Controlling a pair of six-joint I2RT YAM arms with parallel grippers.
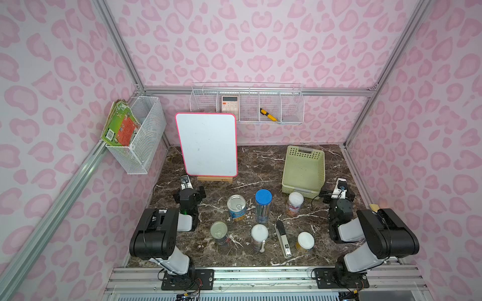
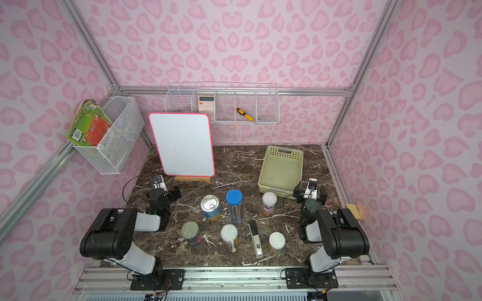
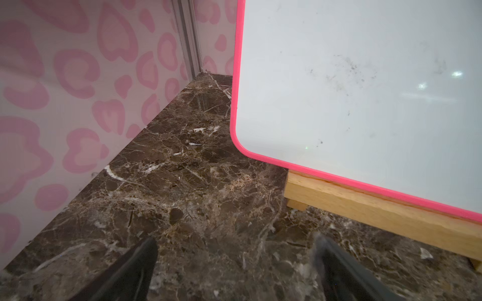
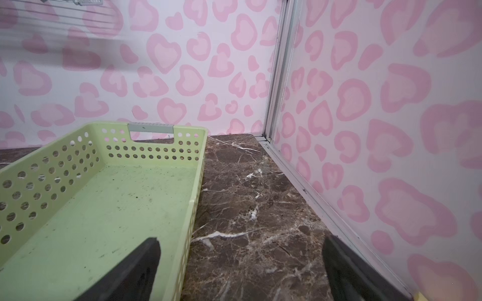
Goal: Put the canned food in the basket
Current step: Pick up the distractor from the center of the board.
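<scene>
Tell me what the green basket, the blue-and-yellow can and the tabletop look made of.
Green basket: moulded plastic, matte, going by its punched round holes and thin walls. Blue-and-yellow can: probably metal; shiny silver pull-tab top, printed label around it. Tabletop: dark brown marble look with white veins, slightly glossy; real stone or printed laminate, cannot tell.

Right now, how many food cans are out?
5: blue-yellow pull-tab can beside the blue-lidded tube; dark pull-tab can front-left; white-lidded can by the pale green basket, two more flanking the grey stapler.
</scene>
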